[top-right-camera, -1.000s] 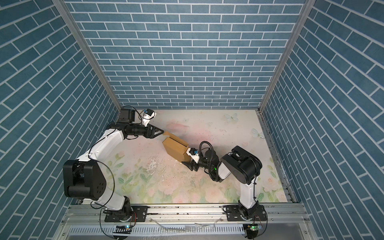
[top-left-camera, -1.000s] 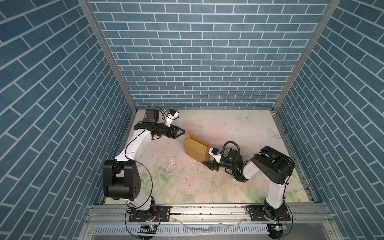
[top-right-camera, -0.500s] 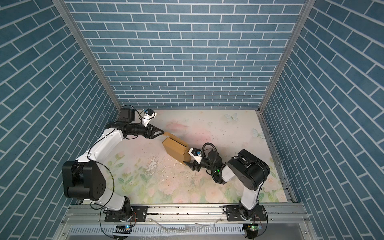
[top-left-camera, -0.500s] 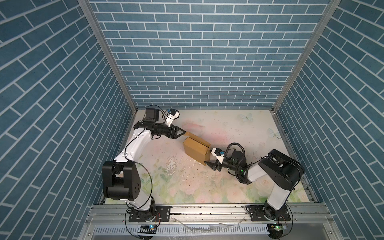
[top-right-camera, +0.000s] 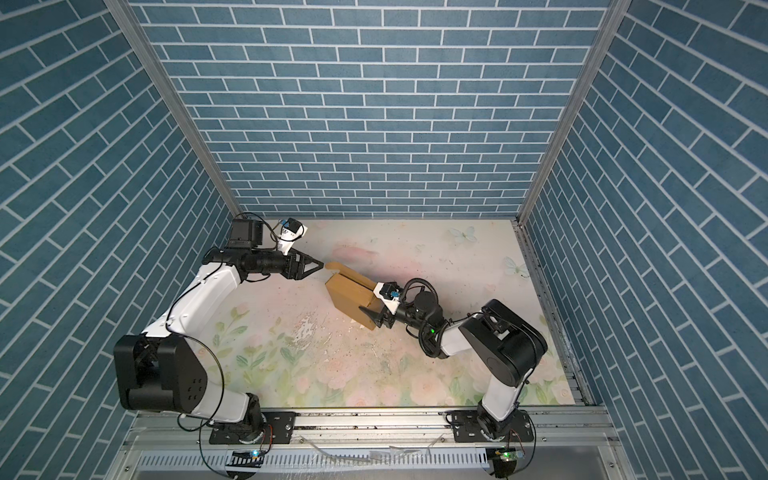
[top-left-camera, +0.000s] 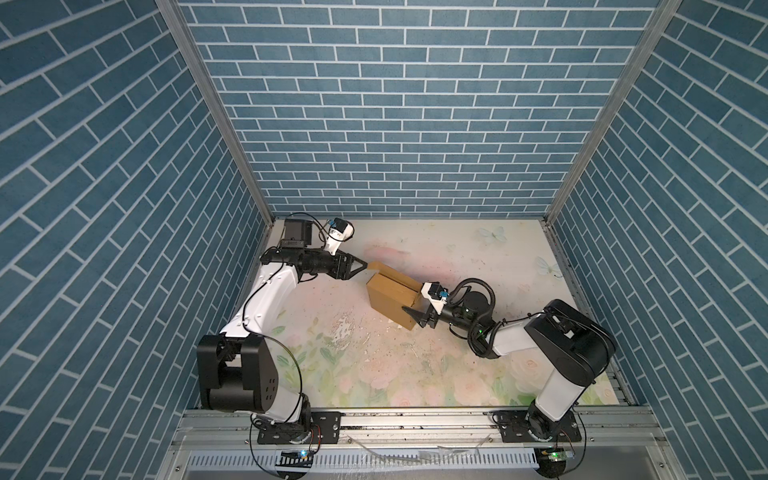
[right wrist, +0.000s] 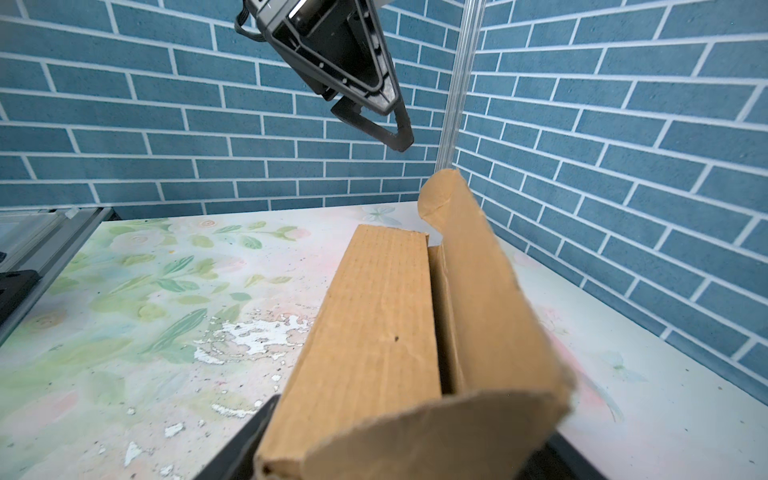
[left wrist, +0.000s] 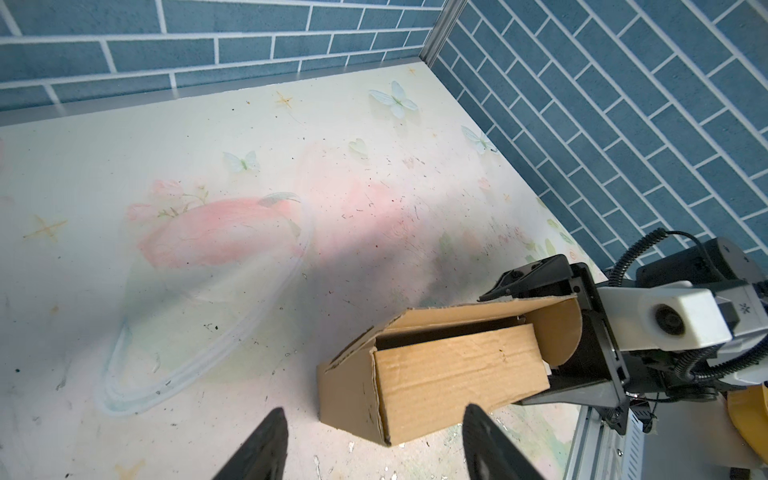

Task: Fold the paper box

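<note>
Finds the box point(top-left-camera: 390, 295) partly folded near the middle of the worn floral tabletop point(top-left-camera: 415, 374), rounded flap point(right wrist: 478, 291) raised. Has right jaws spread wide astride its right end, left jaws spread too, tips point(left wrist: 266, 449) just beside its far left corner, gripping nothing.

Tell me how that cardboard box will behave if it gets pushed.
The paper box probably slides easily: thin, hollow cardboard looks light. Its raised lid flap likely bends, being a single curling sheet. The box looks narrow for its height, so a high push may tip it.
</note>
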